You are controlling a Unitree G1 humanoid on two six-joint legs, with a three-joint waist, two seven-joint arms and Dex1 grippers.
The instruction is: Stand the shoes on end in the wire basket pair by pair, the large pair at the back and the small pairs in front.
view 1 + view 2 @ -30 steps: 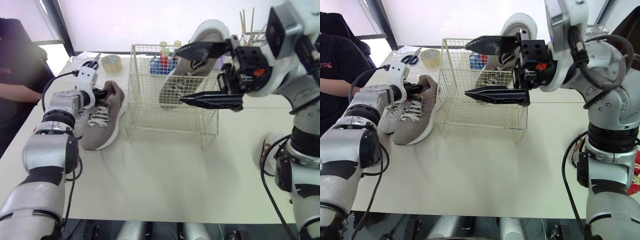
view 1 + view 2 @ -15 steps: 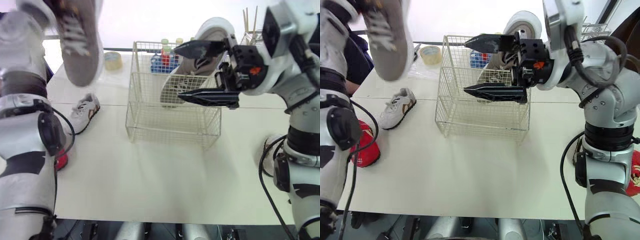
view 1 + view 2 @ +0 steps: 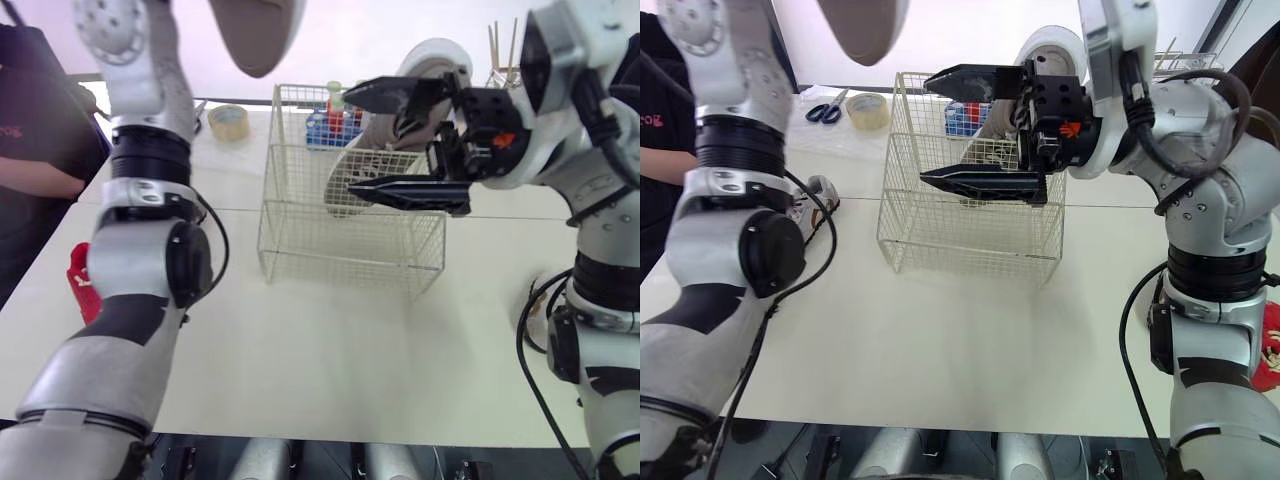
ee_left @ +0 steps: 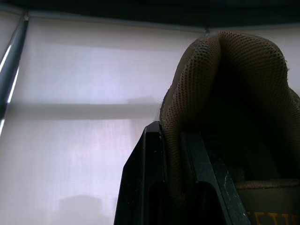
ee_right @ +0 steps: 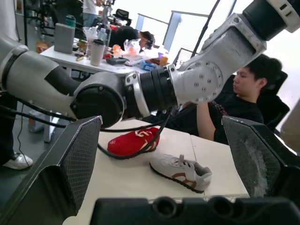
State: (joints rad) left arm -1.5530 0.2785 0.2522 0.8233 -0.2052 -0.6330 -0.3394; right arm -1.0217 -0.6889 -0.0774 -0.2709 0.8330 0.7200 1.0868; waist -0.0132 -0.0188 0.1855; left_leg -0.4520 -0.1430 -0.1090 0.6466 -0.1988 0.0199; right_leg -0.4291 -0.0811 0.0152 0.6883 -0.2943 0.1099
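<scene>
There are two large shoes. One taupe shoe (image 3: 382,128) stands tilted on end toward the back of the wire basket (image 3: 340,250). The other taupe shoe (image 3: 255,30) is high above the table (image 3: 330,350), its heel collar clamped in the left gripper (image 4: 173,154). The right gripper (image 3: 355,140) hovers at the basket, fingers spread wide, while two small white shoes (image 5: 180,171) and two red shoes (image 5: 133,140) lie on the table.

The left pincer (image 4: 171,154) has swung the taupe shoe (image 3: 256,30) high off the table (image 3: 330,340).

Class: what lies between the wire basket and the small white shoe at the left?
Only bare table between wire basket and small white shoe, in the right eye view.
</scene>
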